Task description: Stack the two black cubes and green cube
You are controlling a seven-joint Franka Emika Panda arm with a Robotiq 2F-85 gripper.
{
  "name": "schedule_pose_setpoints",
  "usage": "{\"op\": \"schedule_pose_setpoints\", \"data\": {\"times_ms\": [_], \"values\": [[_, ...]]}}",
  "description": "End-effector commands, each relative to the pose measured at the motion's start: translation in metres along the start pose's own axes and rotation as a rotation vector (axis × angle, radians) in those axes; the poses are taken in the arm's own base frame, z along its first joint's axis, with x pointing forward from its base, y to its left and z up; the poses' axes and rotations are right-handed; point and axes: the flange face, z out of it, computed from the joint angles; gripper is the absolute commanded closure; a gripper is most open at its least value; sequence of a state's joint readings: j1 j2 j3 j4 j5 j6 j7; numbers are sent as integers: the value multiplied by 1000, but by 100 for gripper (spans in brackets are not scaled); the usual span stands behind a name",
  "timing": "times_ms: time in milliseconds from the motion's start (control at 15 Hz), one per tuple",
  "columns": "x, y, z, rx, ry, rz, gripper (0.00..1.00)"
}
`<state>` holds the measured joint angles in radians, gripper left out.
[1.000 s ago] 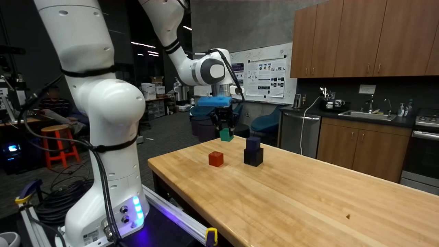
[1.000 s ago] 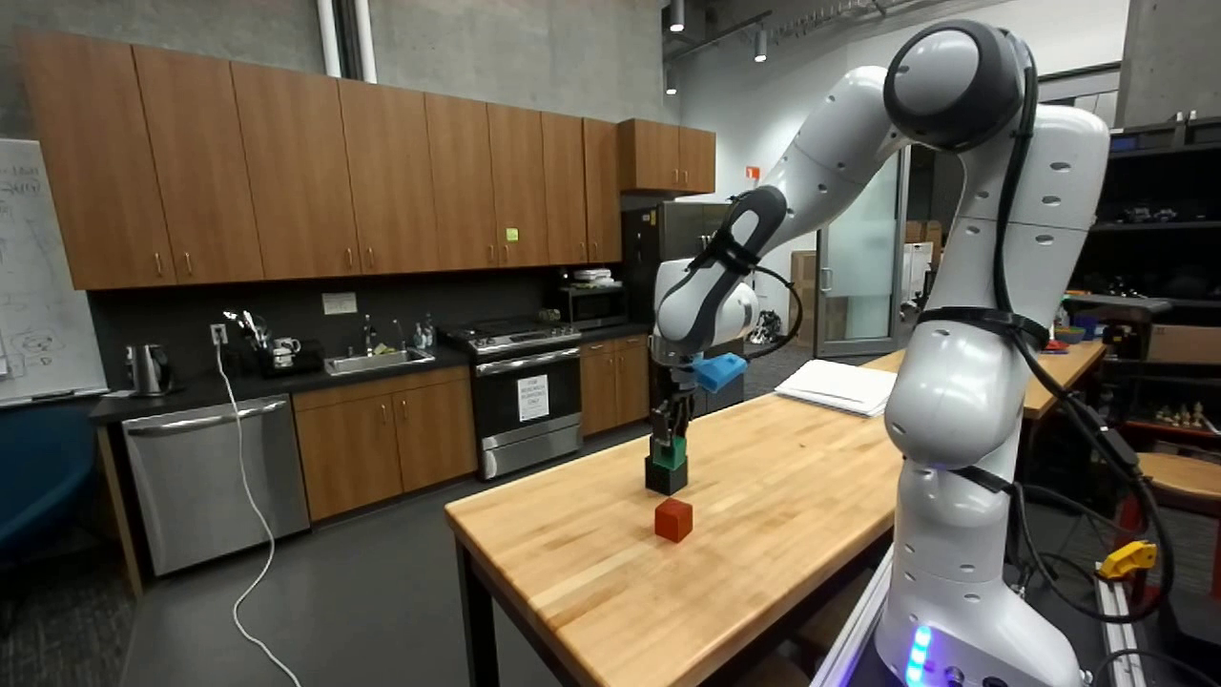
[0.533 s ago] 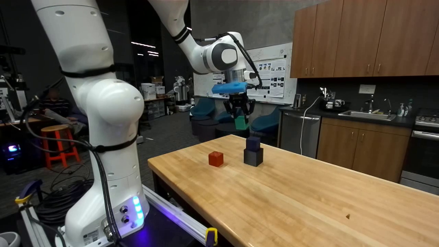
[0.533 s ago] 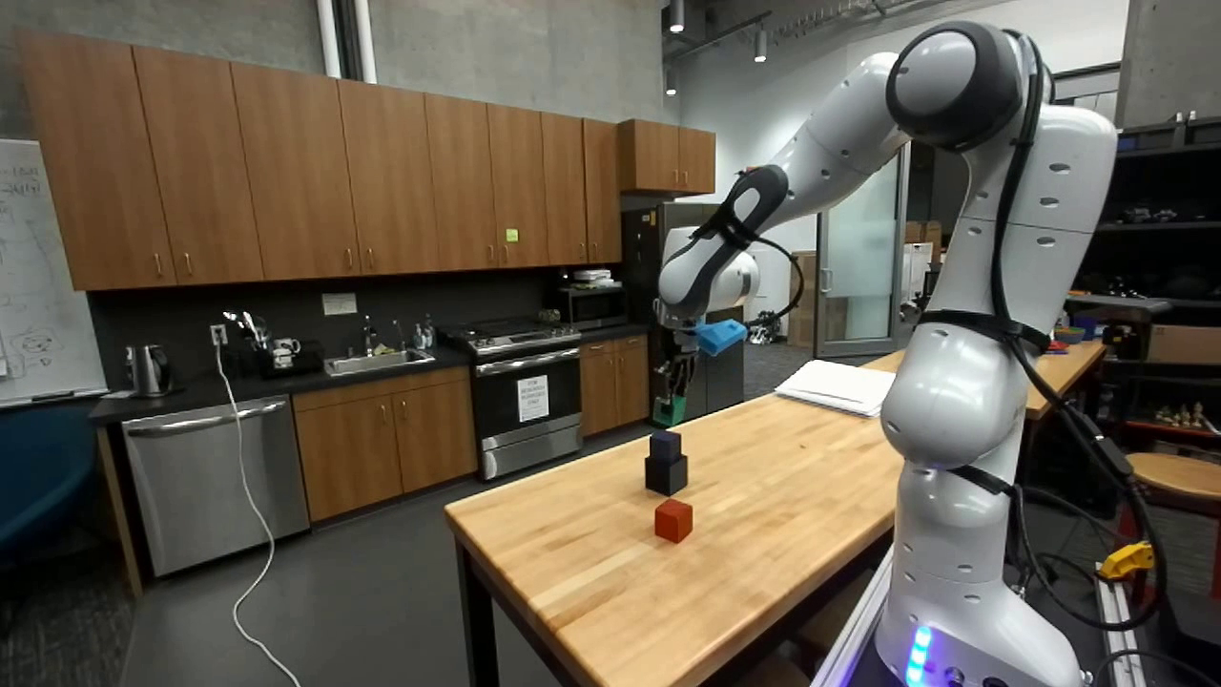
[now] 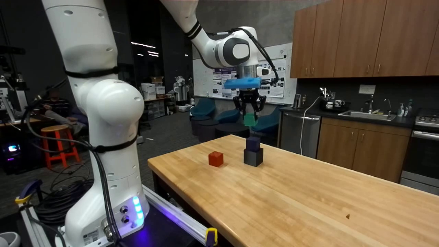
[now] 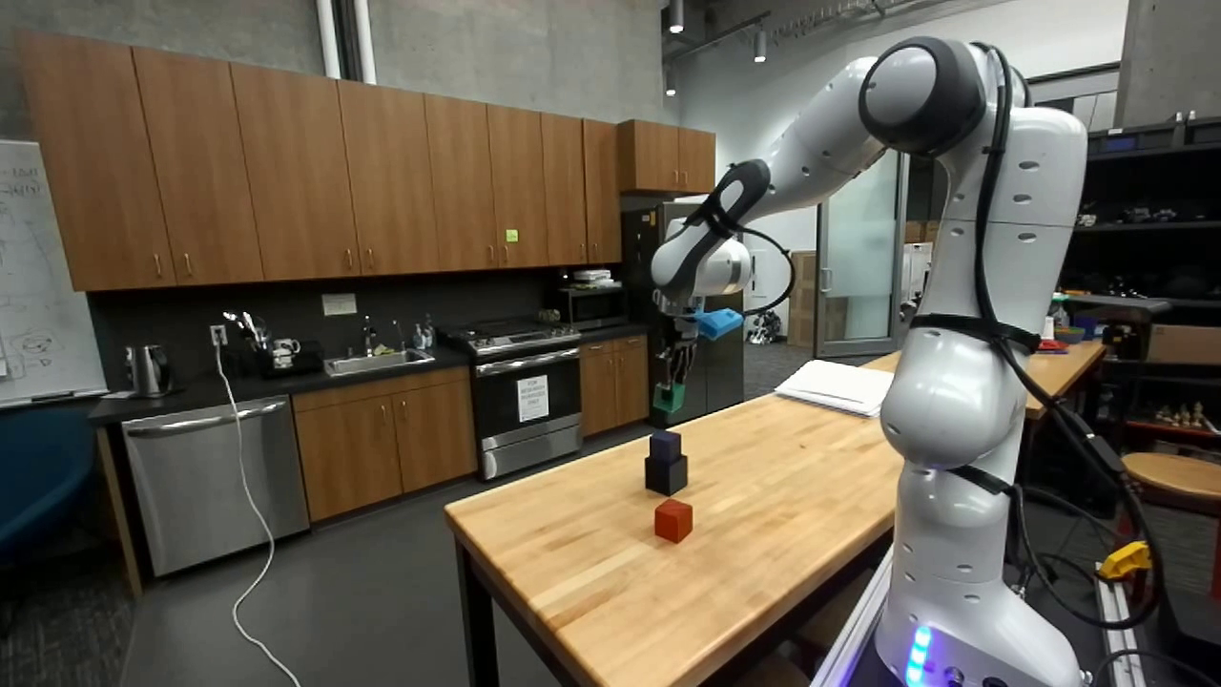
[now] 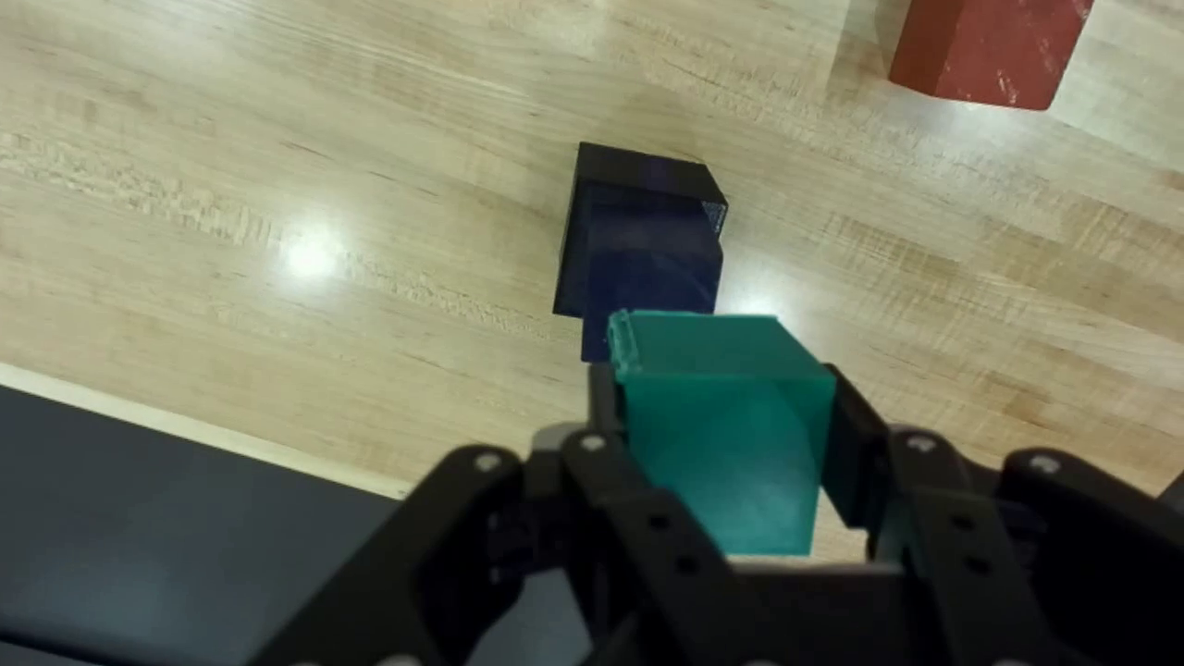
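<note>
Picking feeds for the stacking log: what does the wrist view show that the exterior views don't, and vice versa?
Only the wrist view: the green block hiding part of the small black block, and a bright round glare spot on the table.

Only the exterior views, both of them: a gap between the green block and the small black block, plus the white arm, sink and kettle.

Shared: the hand gripping the green block, the small black block on the larger black block, and the red block standing apart from them.

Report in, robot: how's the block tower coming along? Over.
Gripper shut on green cube, held in the air. Roughly below: smaller blue-black cube atop larger black cube. Red cube on table, off to one side, likely not in the way.
</note>
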<state>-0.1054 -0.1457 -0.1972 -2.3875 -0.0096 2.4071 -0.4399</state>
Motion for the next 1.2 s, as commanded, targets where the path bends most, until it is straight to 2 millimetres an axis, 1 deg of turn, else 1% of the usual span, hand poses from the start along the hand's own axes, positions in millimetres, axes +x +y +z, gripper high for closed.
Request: {"op": "schedule_pose_setpoints", "data": {"times_ms": [0, 267, 733, 1133], "values": [[14, 10, 5, 33, -29, -34, 76], [22, 14, 18, 45, -71, -45, 76], [28, 18, 43, 62, -138, -51, 76], [33, 21, 54, 67, -160, -44, 76]]}}
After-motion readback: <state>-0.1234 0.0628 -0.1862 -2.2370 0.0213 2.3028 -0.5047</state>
